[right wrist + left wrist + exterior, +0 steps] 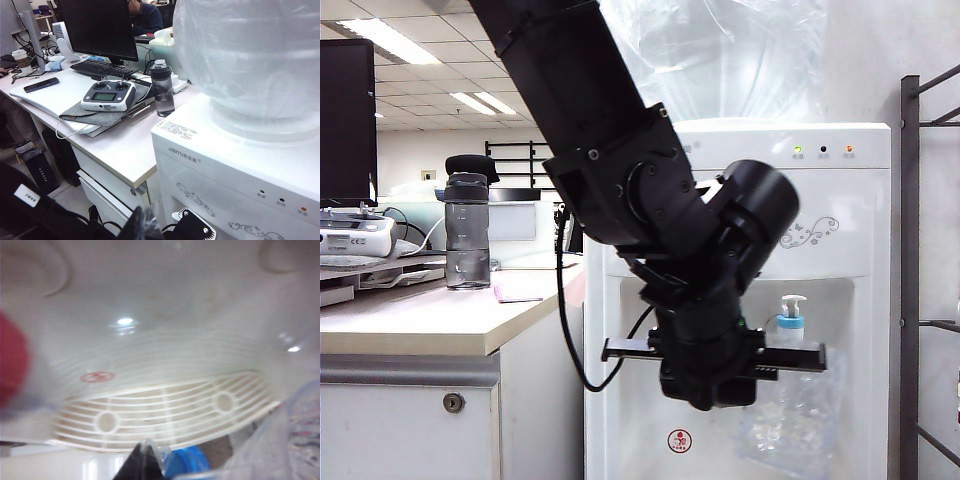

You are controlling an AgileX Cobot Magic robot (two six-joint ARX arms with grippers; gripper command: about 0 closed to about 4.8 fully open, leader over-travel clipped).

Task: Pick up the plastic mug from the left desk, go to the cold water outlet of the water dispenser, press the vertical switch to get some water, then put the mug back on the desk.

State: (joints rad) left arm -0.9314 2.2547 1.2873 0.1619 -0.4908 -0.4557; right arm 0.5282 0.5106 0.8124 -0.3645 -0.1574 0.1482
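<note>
Clear plastic mug [790,420] in left gripper [712,385], jaws clamped, below blue tap [790,318]. Right gripper [145,225] up high, jaws: shut, empty. Risk: mug off-centre, water spills.

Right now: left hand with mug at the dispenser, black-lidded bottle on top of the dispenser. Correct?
No. The bottle stands on the desk, not on the dispenser; the exterior view shows it. The left hand does hold the mug at the dispenser. The right hand is raised above desk and dispenser.
</note>
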